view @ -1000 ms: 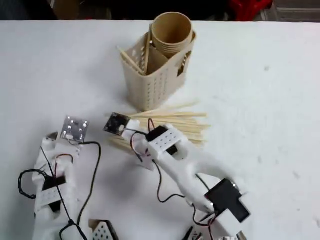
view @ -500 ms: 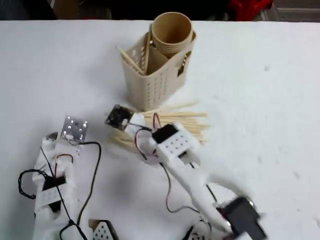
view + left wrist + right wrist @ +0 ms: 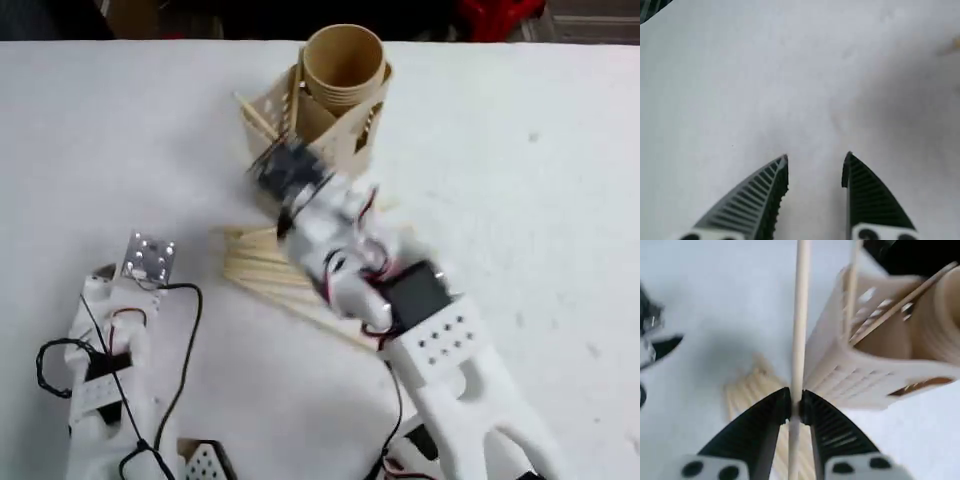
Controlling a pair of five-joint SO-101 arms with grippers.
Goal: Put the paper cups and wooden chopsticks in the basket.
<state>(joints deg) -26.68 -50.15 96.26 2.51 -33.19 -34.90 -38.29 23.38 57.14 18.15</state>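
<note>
One pale wooden chopstick (image 3: 801, 315), ends cut off, is clamped between the right arm's black fingers (image 3: 781, 410) just beside the cream perforated basket (image 3: 875, 372), while the left arm's fingers (image 3: 771, 187) gape above white worktop (image 3: 790, 75).

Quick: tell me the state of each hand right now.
Left hand: open, holding nothing.
Right hand: shut on a chopstick, next to the basket.
</note>
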